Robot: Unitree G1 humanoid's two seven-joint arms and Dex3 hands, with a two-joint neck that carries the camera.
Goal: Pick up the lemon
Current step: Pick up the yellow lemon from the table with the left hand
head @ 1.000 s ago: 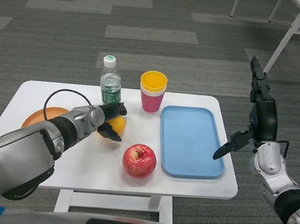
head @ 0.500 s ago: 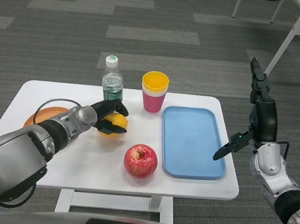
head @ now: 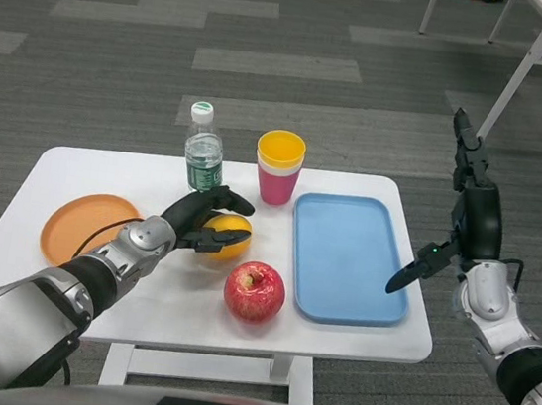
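Left hand [head: 197, 221] wrapped around the lemon [head: 225, 238], dark fingers over its top and near side, grasping it near the middle of the white table [head: 96, 165]; whether the lemon is touching the tabletop or lifted clear of it cannot be told from this view. Red apple [head: 254, 291] sits just in front of the lemon, toward the table's near edge, close but apart. Orange plate [head: 78, 224] lies flat at the left end of the table, partly behind the left forearm. Clear water bottle [head: 202, 151] with white cap stands upright at the back, left of a yellow cup nested in a pink cup [head: 278, 166], also upright. Blue tray [head: 347, 255] occupies the right part of the table, lying flat, with nothing in it. Right hand [head: 465, 218] is raised off the table's right edge, released, fingers spread apart with 1 pointing up and another angled down over the tray's right rim, holding nothing. Grey patterned carpet behind; white table legs in the far right corner.
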